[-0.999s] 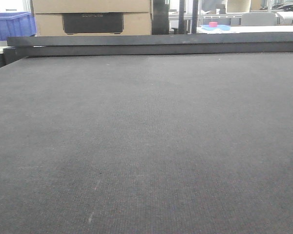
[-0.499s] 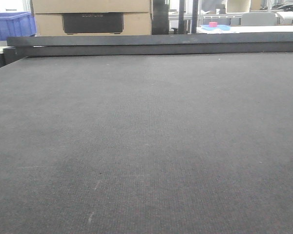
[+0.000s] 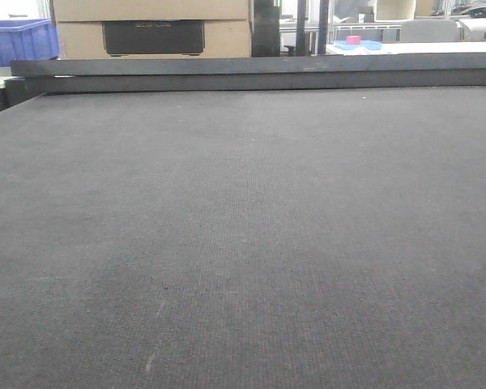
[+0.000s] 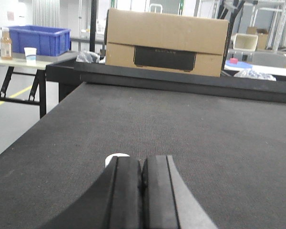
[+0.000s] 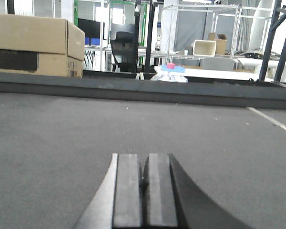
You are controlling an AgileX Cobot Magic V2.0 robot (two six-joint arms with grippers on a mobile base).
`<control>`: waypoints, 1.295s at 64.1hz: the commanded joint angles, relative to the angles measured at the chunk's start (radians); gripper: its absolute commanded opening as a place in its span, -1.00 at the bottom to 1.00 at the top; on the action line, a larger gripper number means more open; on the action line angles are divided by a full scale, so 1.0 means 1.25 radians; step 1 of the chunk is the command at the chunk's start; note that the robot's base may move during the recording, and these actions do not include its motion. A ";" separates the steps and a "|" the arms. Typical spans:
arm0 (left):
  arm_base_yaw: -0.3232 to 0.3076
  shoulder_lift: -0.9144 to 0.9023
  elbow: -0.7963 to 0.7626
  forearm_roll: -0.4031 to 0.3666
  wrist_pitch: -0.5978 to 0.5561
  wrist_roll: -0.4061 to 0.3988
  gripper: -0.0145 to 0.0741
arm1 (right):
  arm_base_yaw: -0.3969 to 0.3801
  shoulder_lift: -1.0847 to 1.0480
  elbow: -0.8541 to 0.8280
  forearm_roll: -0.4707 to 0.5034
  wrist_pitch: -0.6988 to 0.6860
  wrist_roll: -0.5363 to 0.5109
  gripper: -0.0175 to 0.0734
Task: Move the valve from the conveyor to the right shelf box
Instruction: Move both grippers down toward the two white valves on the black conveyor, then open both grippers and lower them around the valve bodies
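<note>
Left gripper (image 4: pixel 142 167) — closed (right gripper (image 5: pixel 144 164) too)

The conveyor (image 3: pixel 243 243) is dark grey all over, with a fine woven texture and a few pale flecks. Its rail (image 3: pixel 259 73) at twelve o'clock is black. Beyond it, at eleven o'clock, the cardboard box (image 3: pixel 152 24) is tan with a black panel, and the plastic crate (image 3: pixel 20 39) at ten o'clock is bright blue. At one o'clock a pink block (image 3: pixel 353 40) sits on something light blue. The left gripper (image 4: pixel 142 164) and right gripper (image 5: pixel 144 162) are matte black. A small white disc (image 4: pixel 117 158) shows at the left one's tip.
</note>
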 commanded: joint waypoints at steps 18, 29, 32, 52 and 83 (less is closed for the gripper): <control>-0.001 0.095 -0.350 0.022 0.373 -0.001 -0.92 | -0.005 0.066 -0.267 -0.003 0.299 0.000 -0.98; -0.001 0.297 -0.495 0.022 0.517 -0.001 -0.92 | -0.005 0.238 -0.372 -0.003 0.361 0.000 -0.98; -0.001 0.351 -0.533 0.022 0.542 -0.001 -0.92 | -0.005 0.295 -0.396 -0.002 0.380 0.000 -0.98; -0.001 0.716 -0.772 0.022 0.673 -0.001 -0.92 | -0.005 0.685 -0.654 -0.001 0.678 0.000 -0.98; -0.001 0.918 -0.862 0.011 0.716 -0.028 -0.92 | 0.012 0.999 -0.925 0.035 0.944 0.000 -0.98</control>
